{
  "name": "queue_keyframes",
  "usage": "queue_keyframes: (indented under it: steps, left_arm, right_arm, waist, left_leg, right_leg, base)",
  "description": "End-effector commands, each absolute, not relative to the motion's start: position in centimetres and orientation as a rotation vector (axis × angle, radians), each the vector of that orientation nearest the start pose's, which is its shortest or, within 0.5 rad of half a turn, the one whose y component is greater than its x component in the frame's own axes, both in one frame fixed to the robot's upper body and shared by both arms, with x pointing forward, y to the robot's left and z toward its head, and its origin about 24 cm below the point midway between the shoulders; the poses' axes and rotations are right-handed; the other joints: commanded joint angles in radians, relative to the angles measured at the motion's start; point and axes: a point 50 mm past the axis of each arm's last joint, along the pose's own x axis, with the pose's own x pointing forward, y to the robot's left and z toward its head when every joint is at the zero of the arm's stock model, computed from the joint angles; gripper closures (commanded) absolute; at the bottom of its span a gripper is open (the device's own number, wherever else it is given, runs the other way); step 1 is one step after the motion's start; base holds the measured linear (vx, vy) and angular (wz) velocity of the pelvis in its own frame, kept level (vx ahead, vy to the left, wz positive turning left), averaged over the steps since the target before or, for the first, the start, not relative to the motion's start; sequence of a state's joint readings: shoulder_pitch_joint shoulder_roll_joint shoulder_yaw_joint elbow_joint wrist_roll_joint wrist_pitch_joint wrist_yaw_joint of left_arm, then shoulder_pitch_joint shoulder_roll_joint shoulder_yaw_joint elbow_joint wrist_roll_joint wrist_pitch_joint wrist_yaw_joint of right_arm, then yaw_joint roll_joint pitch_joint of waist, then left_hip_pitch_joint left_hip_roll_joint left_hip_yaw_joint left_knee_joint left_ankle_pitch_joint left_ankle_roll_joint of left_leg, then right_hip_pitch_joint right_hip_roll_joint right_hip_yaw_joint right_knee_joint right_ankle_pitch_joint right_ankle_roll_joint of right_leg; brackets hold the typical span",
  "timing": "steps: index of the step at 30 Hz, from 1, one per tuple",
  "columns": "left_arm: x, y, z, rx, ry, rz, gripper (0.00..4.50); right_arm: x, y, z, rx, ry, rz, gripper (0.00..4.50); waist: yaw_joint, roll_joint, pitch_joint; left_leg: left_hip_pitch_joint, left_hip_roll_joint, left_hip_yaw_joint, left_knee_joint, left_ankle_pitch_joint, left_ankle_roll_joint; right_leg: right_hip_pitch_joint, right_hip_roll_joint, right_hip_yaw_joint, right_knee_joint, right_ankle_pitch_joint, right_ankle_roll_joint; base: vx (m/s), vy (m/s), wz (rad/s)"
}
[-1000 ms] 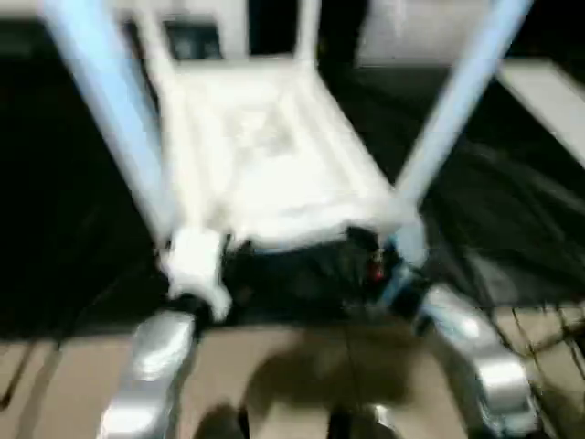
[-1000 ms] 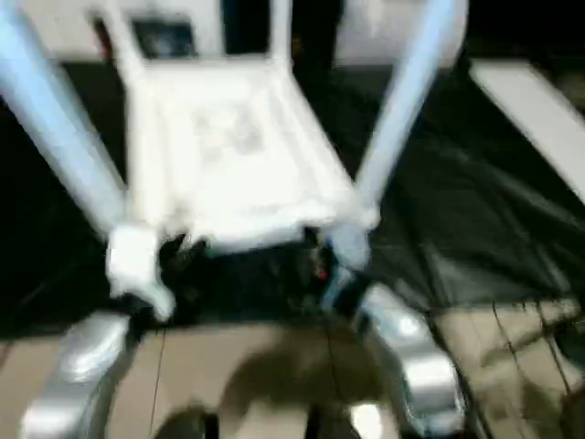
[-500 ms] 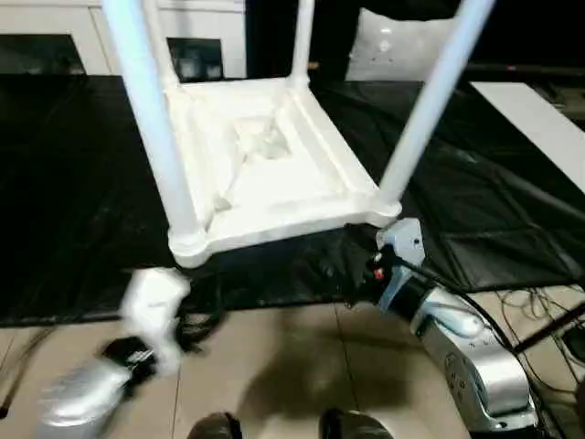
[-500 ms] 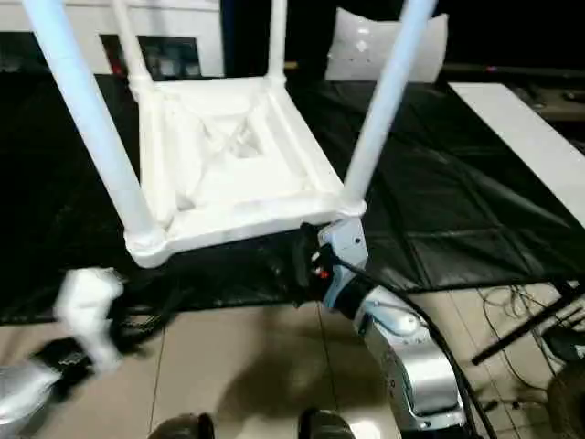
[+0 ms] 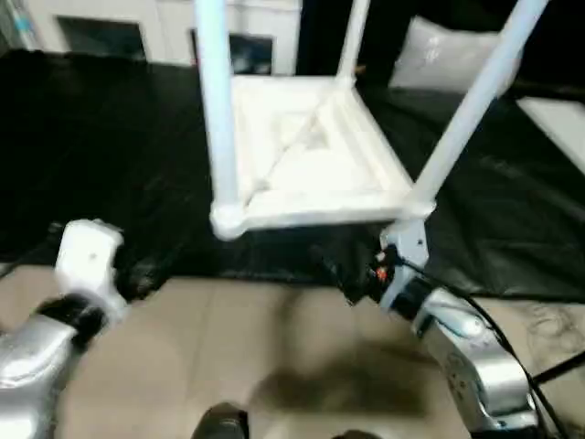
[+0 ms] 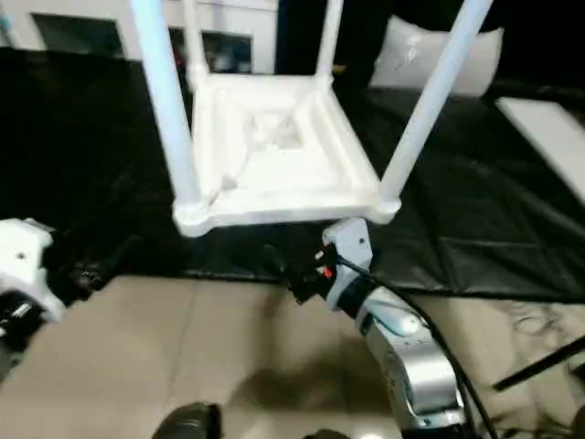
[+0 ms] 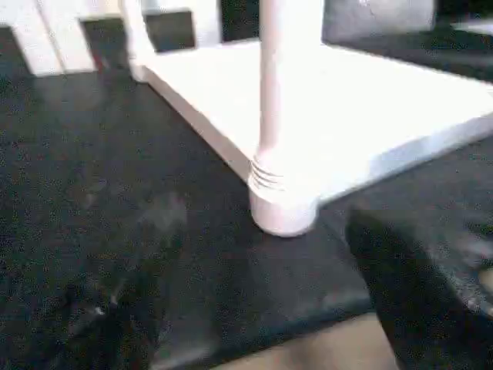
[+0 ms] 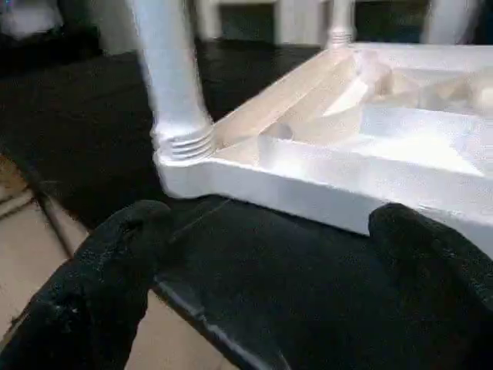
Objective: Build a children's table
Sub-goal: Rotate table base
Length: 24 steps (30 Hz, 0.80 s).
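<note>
The children's table lies upside down on a black mat, its ribbed underside up and its white legs standing in the corner sockets. My left gripper is open and empty, off to the left of the near-left corner socket and apart from it. It hangs over the mat's front edge. Just in front of the table's near-right corner, my right gripper stands open with its black fingers spread before the table's rim, touching nothing.
The black mat covers a raised surface under and around the table. Tan floor lies in front of it, with my feet at the bottom edge. White cabinets and a pale cushion stand behind. Cables run at the right.
My left arm has drawn back and to the left, away from the table's near-left corner, and its fingers have opened. The right gripper stays open by the near-right corner. The camera has shifted.
</note>
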State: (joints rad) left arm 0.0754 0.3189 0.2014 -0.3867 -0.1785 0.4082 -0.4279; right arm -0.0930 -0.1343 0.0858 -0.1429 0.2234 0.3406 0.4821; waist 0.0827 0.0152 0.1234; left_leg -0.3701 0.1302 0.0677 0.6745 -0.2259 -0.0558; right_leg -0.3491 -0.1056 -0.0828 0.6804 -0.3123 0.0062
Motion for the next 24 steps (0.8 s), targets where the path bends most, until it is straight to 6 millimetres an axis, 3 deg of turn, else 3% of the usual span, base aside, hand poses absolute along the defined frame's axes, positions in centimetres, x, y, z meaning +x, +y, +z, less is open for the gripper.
queue_keyframes:
  steps: [1,2,3,4,5,6,8,10,11,12,13,14,15,16,17,19,24]
  left_arm:
    - [23.5,21.6,9.3,0.129,0.086,-0.246,0.44]
    - [23.9,21.4,9.4,0.115,0.073,-0.251,0.35]
    - [24.1,21.2,9.5,0.109,0.069,-0.258,0.23]
    - [24.5,20.9,9.6,0.105,0.064,-0.285,0.14]
    - [24.7,20.8,9.7,0.110,0.060,-0.298,0.08]
    - [25.4,20.4,9.9,0.107,0.053,-0.320,0.05]
    - [25.8,20.2,10.0,0.109,0.049,-0.325,0.02]
    - [26.4,20.0,10.2,0.113,0.040,-0.327,0.02]
    - [27.0,19.9,10.3,0.116,0.036,-0.328,0.02]
    - [27.4,19.8,10.3,0.120,0.035,-0.329,0.02]
    - [27.5,19.8,10.3,0.122,0.034,-0.329,0.02]
    - [28.0,19.8,10.3,0.132,0.037,-0.322,0.02]
    - [28.6,19.6,10.2,0.137,0.040,-0.322,0.02]
    - [28.9,19.5,10.2,0.137,0.040,-0.325,0.02]
    - [29.2,19.4,10.2,0.146,0.044,-0.323,0.02]
    - [29.7,19.4,10.1,0.156,0.055,-0.303,0.02]
    - [30.6,19.4,10.3,0.123,0.048,-0.265,0.02]
  right_arm:
    - [26.1,-12.1,6.9,0.083,0.116,0.604,0.00]
    - [26.1,-12.1,6.8,0.091,0.123,0.604,0.00]
    - [26.1,-12.0,6.9,0.091,0.123,0.606,0.00]
    - [26.1,-11.9,7.0,0.097,0.111,0.618,0.00]
    - [26.0,-11.8,7.1,0.110,0.102,0.636,0.00]
    - [26.0,-11.8,7.0,0.068,0.095,0.643,0.00]
    - [26.1,-11.8,7.0,0.033,0.087,0.646,0.00]
    - [26.2,-11.9,7.1,0.064,0.074,0.642,0.00]
    - [26.4,-12.0,7.4,0.087,0.062,0.622,0.00]
    - [26.5,-12.0,7.5,0.084,0.054,0.614,0.00]
    - [26.5,-12.0,7.5,0.083,0.052,0.612,0.00]
    - [26.7,-12.1,7.5,0.069,0.050,0.602,0.00]
    - [26.8,-12.2,7.6,0.059,0.048,0.594,0.00]
    - [26.8,-12.2,7.6,0.057,0.045,0.593,0.00]
    - [26.8,-12.2,7.6,0.058,0.052,0.591,0.00]
    - [26.9,-12.2,7.6,0.047,0.052,0.580,0.00]
    - [27.1,-12.6,7.2,0.012,0.079,0.568,0.00]
  waist:
    - [-0.036,-0.012,-0.033]
    - [-0.039,0.024,-0.050]
    - [-0.056,0.012,-0.059]
    - [-0.058,0.012,-0.063]
    - [-0.063,0.007,-0.061]
    - [-0.066,-0.003,-0.058]
    - [-0.064,-0.016,-0.061]
    - [-0.063,-0.027,-0.065]
    - [-0.059,-0.030,-0.072]
    - [-0.055,-0.028,-0.084]
    - [-0.054,-0.024,-0.087]
    - [-0.055,-0.027,-0.090]
    - [-0.054,-0.024,-0.099]
    - [-0.052,-0.024,-0.102]
    - [-0.052,-0.022,-0.104]
    - [-0.049,-0.017,-0.102]
    - [-0.050,-0.018,-0.094]
  left_leg:
    - [0.030,0.088,-0.033,-0.149,-0.482,-0.115]
    - [0.037,0.086,-0.040,-0.172,-0.631,-0.135]
    - [0.019,0.082,-0.039,-0.180,-0.554,-0.109]
    - [0.007,0.079,-0.037,-0.182,-0.485,-0.093]
    - [-0.002,0.077,-0.030,-0.184,-0.439,-0.078]
    - [-0.001,0.075,-0.019,-0.180,-0.470,-0.077]
    - [0.002,0.074,-0.004,-0.171,-0.465,-0.072]
    - [-0.005,0.075,0.008,-0.169,-0.406,-0.053]
    - [-0.005,0.074,0.017,-0.167,-0.323,-0.028]
    - [-0.003,0.077,0.024,-0.162,-0.215,0.000]
    - [-0.002,0.079,0.028,-0.160,-0.173,0.010]
    - [-0.012,0.079,0.040,-0.161,-0.147,0.024]
    - [-0.012,0.077,0.046,-0.155,-0.091,0.029]
    - [-0.009,0.075,0.050,-0.152,-0.065,0.036]
    - [-0.013,0.075,0.051,-0.148,-0.009,0.052]
    - [-0.011,0.077,0.055,-0.148,-0.011,0.057]
    - [-0.003,0.087,0.061,-0.159,-0.143,0.013]
  right_leg:
    - [-0.016,-0.004,0.050,-0.120,-0.359,-0.131]
    - [0.000,-0.008,0.056,-0.110,-0.199,-0.131]
    - [0.022,-0.016,0.055,-0.109,-0.053,-0.139]
    - [0.033,-0.019,0.052,-0.109,0.003,-0.143]
    - [0.032,-0.027,0.052,-0.121,-0.005,-0.140]
    - [0.023,-0.035,0.057,-0.138,-0.127,-0.134]
    - [0.009,-0.049,0.067,-0.154,-0.264,-0.128]
    - [0.008,-0.054,0.071,-0.160,-0.295,-0.125]
    - [0.009,-0.053,0.076,-0.156,-0.243,-0.131]
    - [0.008,-0.049,0.077,-0.147,-0.129,-0.152]
    - [0.007,-0.046,0.074,-0.141,-0.072,-0.167]
    - [0.009,-0.040,0.071,-0.135,0.002,-0.181]
    - [0.011,-0.033,0.070,-0.125,0.094,-0.193]
    - [0.010,-0.031,0.070,-0.122,0.141,-0.200]
    - [0.015,-0.031,0.069,-0.113,0.226,-0.219]
    - [0.013,-0.030,0.067,-0.114,0.240,-0.236]
    - [0.010,-0.028,0.070,-0.127,0.074,-0.244]
  base:
    - [-0.072,0.061,0.07]
    - [-0.111,-0.001,0.05]
    - [0.000,0.000,0.00]
    - [0.000,0.000,0.00]
    - [0.000,0.000,0.00]
    - [0.000,0.000,0.00]
    - [0.000,0.000,0.00]
    - [0.000,0.000,0.00]
    - [0.000,0.000,0.00]
    - [0.000,0.000,0.00]
    - [0.022,-0.060,0.01]
    - [0.029,-0.052,-0.03]
    - [0.029,-0.052,-0.03]
    - [0.000,0.000,0.00]
    - [0.000,0.000,0.00]
    - [0.000,0.000,0.00]
    - [0.000,0.000,0.00]
